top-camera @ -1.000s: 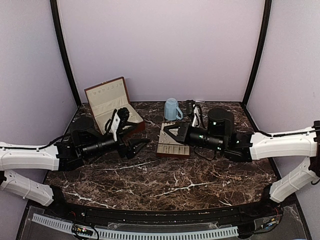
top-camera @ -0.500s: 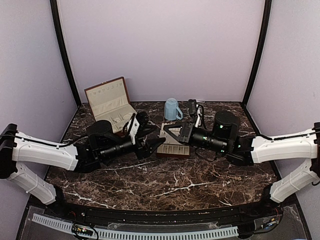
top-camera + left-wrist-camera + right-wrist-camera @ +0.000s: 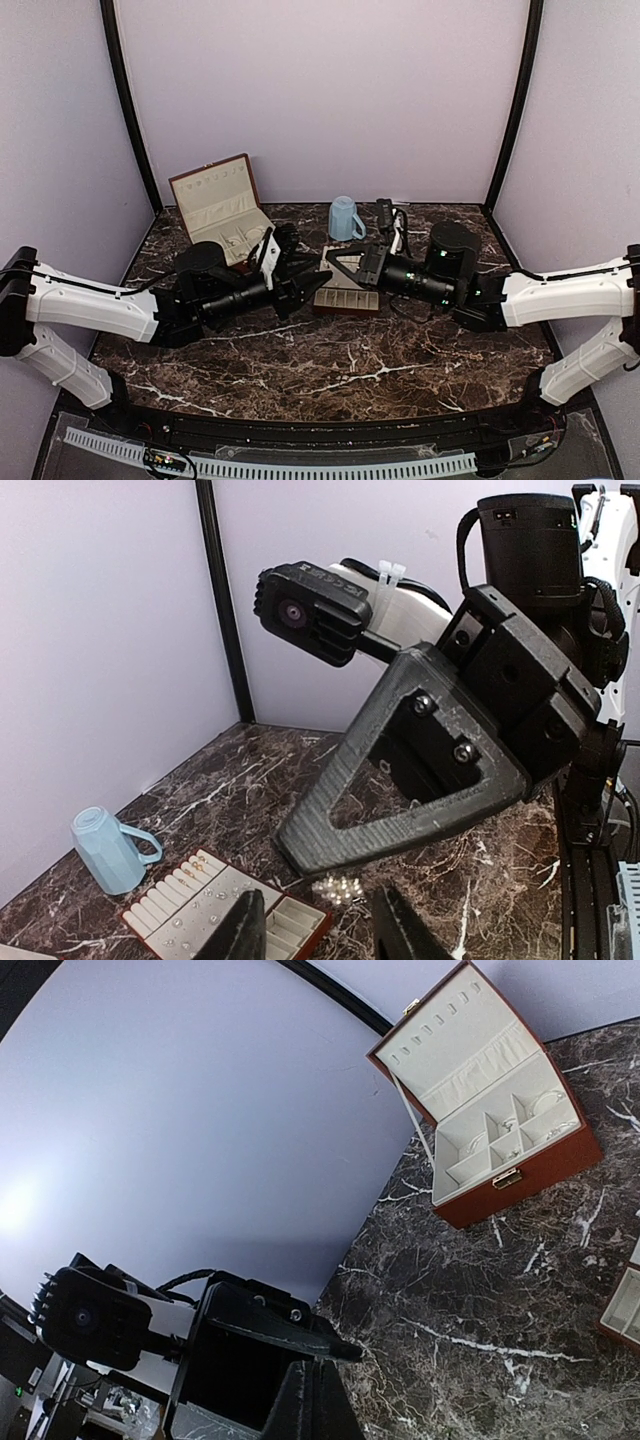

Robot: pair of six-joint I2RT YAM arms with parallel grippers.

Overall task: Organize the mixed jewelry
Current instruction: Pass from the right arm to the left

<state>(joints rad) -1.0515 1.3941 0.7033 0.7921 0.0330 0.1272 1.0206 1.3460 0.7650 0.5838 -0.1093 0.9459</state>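
Observation:
The mixed jewelry shows as small glinting pieces [image 3: 190, 908] on the cream slotted tray [image 3: 290, 925], plus a pearly cluster [image 3: 339, 888] hanging just under the tip of my right gripper [image 3: 290, 850]. That gripper [image 3: 318, 1400] is shut; I cannot tell whether it pinches the cluster. My left gripper [image 3: 325, 935] faces it with its fingers [image 3: 245, 932] apart, and the cluster sits in line with the gap, just past the tips. From above, both grippers, left [image 3: 318, 285] and right [image 3: 332, 256], meet over the tray [image 3: 345, 298].
The reddish-brown, cream-lined box [image 3: 220, 210] stands open at the back left, with small pieces in its compartments [image 3: 520, 1130]. A blue mug [image 3: 344, 218] lies behind the tray, with black cabling [image 3: 388, 214] beside it. Purple walls close the back and sides.
My left arm has swung right from beside the box to the tray, and its fingers have narrowed. The right gripper stayed shut, shifting only slightly over the tray.

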